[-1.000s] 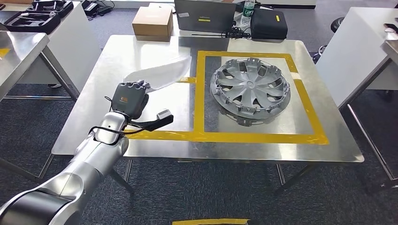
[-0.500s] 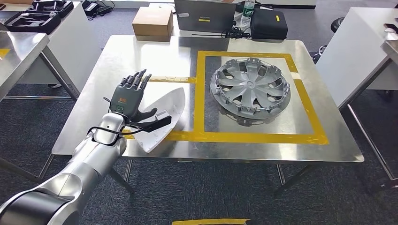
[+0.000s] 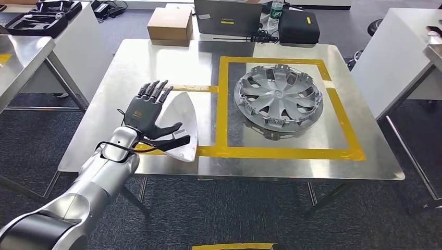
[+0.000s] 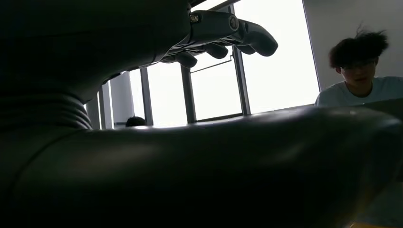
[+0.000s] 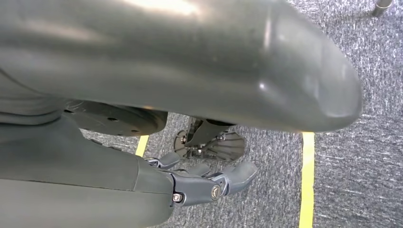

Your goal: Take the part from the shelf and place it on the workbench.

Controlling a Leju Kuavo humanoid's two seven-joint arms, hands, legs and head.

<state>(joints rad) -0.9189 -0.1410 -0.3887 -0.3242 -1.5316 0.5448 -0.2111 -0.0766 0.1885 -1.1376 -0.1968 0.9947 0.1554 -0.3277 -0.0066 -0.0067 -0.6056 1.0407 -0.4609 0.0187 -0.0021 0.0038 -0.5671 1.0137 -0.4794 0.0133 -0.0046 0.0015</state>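
The part (image 3: pixel 182 122), a pale, shield-shaped shell with a pointed end, is lying on the steel surface (image 3: pixel 156 62) near its front edge, just left of the yellow tape frame (image 3: pixel 221 104), with its lower tip overlapping the front strip of tape. We are seeing our left hand (image 3: pixel 147 112) hovering at the part's left side, fingers (image 3: pixel 155 89) spread and stretched forward, thumb reaching out across the lower portion of the shell; whether the thumb is actually touching it, we cannot tell. The hand is holding nothing. In the left wrist view the same fingers (image 4: pixel 223 33) are showing dark against bright windows, straightened and apart, and a person (image 4: pixel 361 71) is sitting beyond.

Inside the tape frame a silver wheel cover (image 3: pixel 278 99) is lying flat, well apart from the part. At the far side a cardboard box (image 3: pixel 169 25), a laptop (image 3: pixel 227 16) and a black bag (image 3: pixel 298 27) are standing.

Our right hand (image 5: pixel 204 183) is hanging above the grey carpet (image 5: pixel 361 156), its fingers stretched out nearly straight with nothing in them.
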